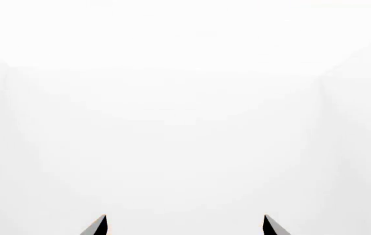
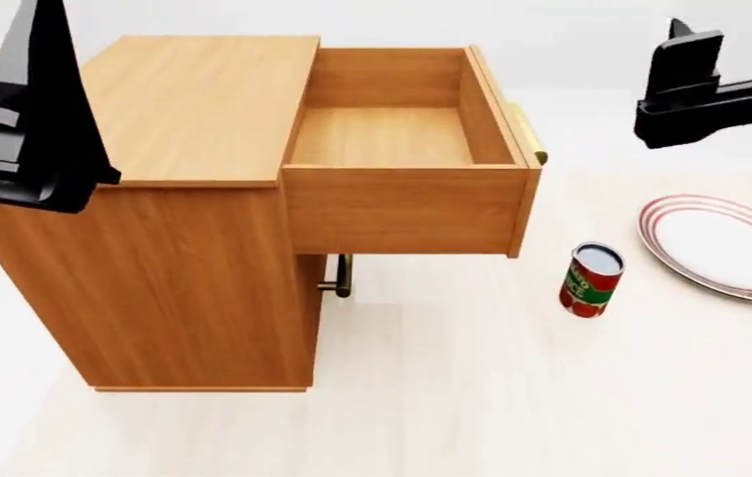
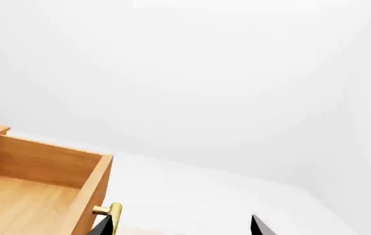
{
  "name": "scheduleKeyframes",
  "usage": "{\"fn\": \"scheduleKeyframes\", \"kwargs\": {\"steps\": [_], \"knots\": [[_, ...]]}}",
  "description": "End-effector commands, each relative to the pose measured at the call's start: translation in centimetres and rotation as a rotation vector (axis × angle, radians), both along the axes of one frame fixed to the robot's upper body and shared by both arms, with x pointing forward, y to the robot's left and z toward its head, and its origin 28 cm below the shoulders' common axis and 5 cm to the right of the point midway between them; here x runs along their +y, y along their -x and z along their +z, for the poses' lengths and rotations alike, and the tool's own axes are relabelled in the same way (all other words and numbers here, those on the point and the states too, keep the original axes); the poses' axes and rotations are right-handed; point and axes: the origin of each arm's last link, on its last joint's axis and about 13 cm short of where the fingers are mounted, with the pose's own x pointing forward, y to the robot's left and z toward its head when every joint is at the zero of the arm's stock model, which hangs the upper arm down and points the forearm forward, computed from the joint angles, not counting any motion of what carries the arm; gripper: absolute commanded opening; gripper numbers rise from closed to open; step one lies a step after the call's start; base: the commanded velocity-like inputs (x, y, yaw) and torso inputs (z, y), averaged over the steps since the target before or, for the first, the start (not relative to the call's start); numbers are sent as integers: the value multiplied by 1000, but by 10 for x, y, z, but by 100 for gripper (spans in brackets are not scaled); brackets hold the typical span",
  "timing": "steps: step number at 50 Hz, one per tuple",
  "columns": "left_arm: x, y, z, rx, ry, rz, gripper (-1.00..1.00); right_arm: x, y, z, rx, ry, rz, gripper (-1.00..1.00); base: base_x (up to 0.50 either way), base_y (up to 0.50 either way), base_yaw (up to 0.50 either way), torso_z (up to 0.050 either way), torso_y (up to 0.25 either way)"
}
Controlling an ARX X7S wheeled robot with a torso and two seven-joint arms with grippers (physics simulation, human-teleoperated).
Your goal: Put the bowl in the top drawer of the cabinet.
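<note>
Oddly, the bowl shows in no view, while the cabinet (image 2: pixel 177 229) has its top drawer (image 2: pixel 402 199) pulled out, and both grippers, left (image 1: pixel 185 226) and right (image 3: pixel 182 226), seemingly spread wide, hold nothing.

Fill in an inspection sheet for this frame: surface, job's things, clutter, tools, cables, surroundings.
Surface: pale floor, carrying the cabinet, a can and a plate.
Job's things: cabinet upright; top drawer pulled fully out, nothing inside it. Lower drawer's handle shows beneath. Bowl: nothing seen in any view.
Clutter: red can standing upright beside the drawer front; white plate with red rings lying flat, apart from the can.
Tools: left tool open, nothing between its tips, facing blank white. Right tool open, nothing between its tips, close to the drawer's brass handle.
Cables: nothing seen.
Surroundings: plain white walls.
</note>
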Motion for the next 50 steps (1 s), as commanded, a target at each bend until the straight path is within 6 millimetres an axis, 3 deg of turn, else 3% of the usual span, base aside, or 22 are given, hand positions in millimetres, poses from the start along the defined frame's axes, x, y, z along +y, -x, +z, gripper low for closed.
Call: {"fn": "scheduleKeyframes", "kwargs": {"steps": [1,11,21,27,42,50], "knots": [[-1,0,0,-15,33,-95,100,-30,38,32,369,-25,-26,100,0,0,0,0,0],[-2,-1,0,-38,60,-177,100,-46,52,40,596,-8,-54,100,0,0,0,0,0],[-2,-1,0,-45,76,-200,100,-72,77,41,657,-28,-115,100,0,0,0,0,0],[-2,-1,0,-55,78,-213,100,-86,81,44,701,-41,-141,100,0,0,0,0,0],[-2,-2,1,-84,73,-216,100,-102,84,11,855,-80,-228,100,0,0,0,0,0],[-2,-2,1,-94,72,-215,100,-119,73,-15,947,-87,-266,100,0,0,0,0,0]]}}
